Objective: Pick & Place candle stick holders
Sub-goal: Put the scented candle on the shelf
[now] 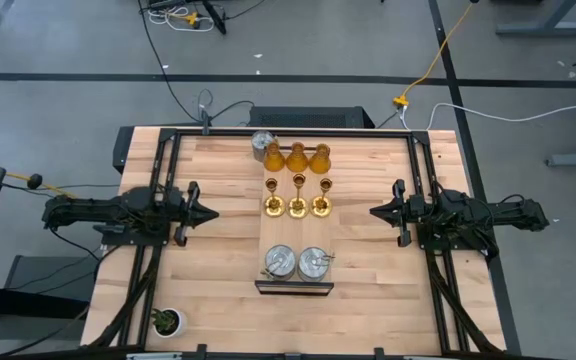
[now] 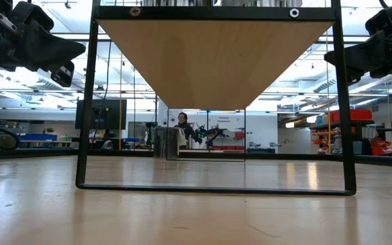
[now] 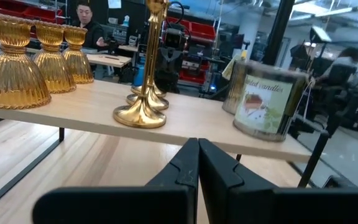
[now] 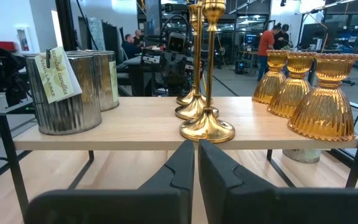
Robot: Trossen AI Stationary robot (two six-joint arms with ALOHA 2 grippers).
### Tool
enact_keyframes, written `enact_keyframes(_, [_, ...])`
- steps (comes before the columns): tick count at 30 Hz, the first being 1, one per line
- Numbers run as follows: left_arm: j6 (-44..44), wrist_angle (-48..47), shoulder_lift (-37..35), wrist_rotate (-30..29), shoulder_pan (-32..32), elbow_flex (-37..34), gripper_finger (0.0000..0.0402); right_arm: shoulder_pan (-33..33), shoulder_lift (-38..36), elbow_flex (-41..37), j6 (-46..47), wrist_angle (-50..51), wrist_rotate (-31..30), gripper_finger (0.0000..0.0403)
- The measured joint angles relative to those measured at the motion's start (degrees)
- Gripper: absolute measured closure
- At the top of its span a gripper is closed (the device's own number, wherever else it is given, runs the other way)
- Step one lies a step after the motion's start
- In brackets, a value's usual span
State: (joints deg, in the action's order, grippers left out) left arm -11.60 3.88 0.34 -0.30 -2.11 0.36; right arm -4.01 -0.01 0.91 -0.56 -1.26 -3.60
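Note:
A raised wooden shelf (image 1: 296, 232) on a black frame stands mid-table. On it rest, on their bases, three amber bell-shaped holders (image 1: 296, 157) at the far end, three gold thin-stemmed holders (image 1: 297, 200) in the middle and two silver tins (image 1: 296, 263) at the near end. A third silver tin (image 1: 263, 143) stands on the table by the shelf's far left corner. My left gripper (image 1: 211, 213) is shut and hovers level to the left of the shelf, pointing at it. My right gripper (image 1: 375, 212) mirrors it on the right, shut. Neither holds anything.
A small green potted plant (image 1: 167, 321) stands at the table's near left corner. The shelf's black legs (image 2: 82, 136) stand on the tabletop, with open room beneath the board. Bare wood lies on both sides of the shelf, under the arms.

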Motion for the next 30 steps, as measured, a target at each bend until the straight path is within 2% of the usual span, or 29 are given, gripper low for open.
enact_keyframes(6, [-1.28, 1.47, 0.21, -0.64, 0.02, 1.02, 0.0387, -0.02, 0.0, 0.01, -0.02, 0.0, 0.0, 0.0376])
enact_keyframes(10, [-2.75, 2.14, 2.05, -6.37, 0.02, 4.76, 0.0381, 0.0, 0.0, 0.01, -0.01, 0.0, 0.0, 0.0376])
enact_keyframes(13, [-2.81, 1.61, 4.62, -11.14, 0.02, 7.72, 0.0359, 0.0, 0.0, 0.0, 0.0, 0.0, 0.0, 0.0376])
enact_keyframes(17, [-2.78, 0.01, 9.3, -14.93, 0.02, 12.81, 0.0309, 0.0, 0.0, -0.01, 0.0, 0.0, 0.0, 0.0376])
enact_keyframes(22, [-2.72, -5.23, 17.53, -17.55, 0.02, 19.59, 0.0221, -0.01, 0.0, 0.01, -0.01, 0.0, 0.0, 0.0376])
enact_keyframes(27, [-2.54, -7.31, 24.77, -26.06, 0.53, 26.66, 0.0143, 0.0, 0.0, 0.01, -0.02, 0.0, 0.0, 0.0376])
enact_keyframes(30, [-2.83, -11.81, 29.49, -27.87, 2.45, 31.95, 0.0111, -0.01, 0.0, 0.0, -0.01, 0.0, 0.0, 0.0376])
